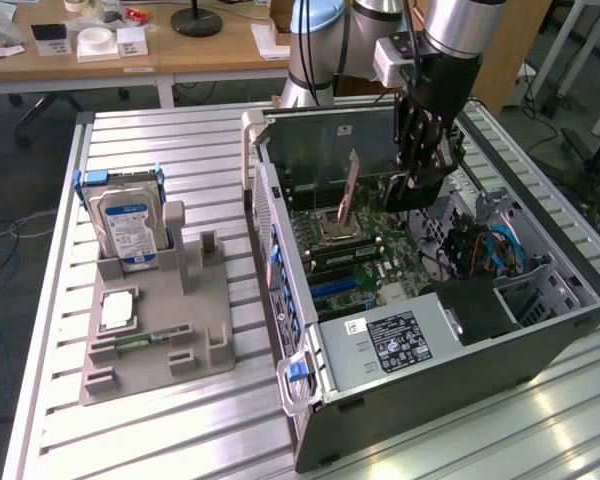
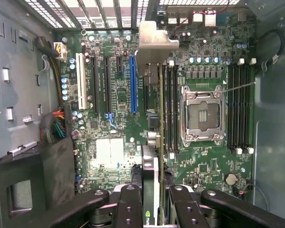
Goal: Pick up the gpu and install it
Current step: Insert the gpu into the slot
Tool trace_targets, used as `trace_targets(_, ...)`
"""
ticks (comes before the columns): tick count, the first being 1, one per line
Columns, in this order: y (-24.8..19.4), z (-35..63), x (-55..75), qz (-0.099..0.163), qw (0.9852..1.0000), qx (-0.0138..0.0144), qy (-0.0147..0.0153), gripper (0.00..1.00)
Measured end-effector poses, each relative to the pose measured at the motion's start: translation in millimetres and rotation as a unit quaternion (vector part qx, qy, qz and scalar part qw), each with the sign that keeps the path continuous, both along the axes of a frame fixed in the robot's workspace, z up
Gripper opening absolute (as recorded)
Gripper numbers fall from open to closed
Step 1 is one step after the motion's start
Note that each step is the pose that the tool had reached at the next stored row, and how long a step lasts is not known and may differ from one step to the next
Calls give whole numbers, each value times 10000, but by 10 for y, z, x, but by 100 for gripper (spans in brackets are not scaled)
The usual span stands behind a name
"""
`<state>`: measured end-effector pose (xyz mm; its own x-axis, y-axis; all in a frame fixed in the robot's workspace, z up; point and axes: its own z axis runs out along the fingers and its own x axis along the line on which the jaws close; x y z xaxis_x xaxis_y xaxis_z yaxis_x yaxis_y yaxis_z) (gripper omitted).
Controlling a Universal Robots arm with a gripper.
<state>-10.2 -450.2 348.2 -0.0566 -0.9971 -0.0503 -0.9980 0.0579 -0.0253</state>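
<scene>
My gripper [image 1: 412, 180] hangs inside the open computer case [image 1: 450, 375], shut on the gpu [image 1: 365, 200], which it holds on edge above the motherboard [image 1: 380, 265]. In the wrist view the gpu [image 2: 154, 133] appears edge-on as a thin black and green card with its silver end bracket [image 2: 154, 40] toward the case's vented wall. The card sits between my two black fingers [image 2: 129, 204], the gripper [image 2: 154, 202] closed on its near end. The long blue slot [image 2: 132, 85] lies just beside the card, and the memory slots [image 2: 171, 109] are on its other side.
The CPU socket [image 2: 203, 116] stands open on the board, with cable bundles [image 2: 54, 126] near the case wall. On the exterior view's left, a grey holder [image 1: 195, 330] carries a hard drive [image 1: 130, 225], a CPU chip [image 1: 118, 310] and a memory stick [image 1: 145, 340].
</scene>
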Motion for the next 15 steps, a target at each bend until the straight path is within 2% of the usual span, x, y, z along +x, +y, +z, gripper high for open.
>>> trace_targets(15,0,0,-17,0,10000,0,0,27)
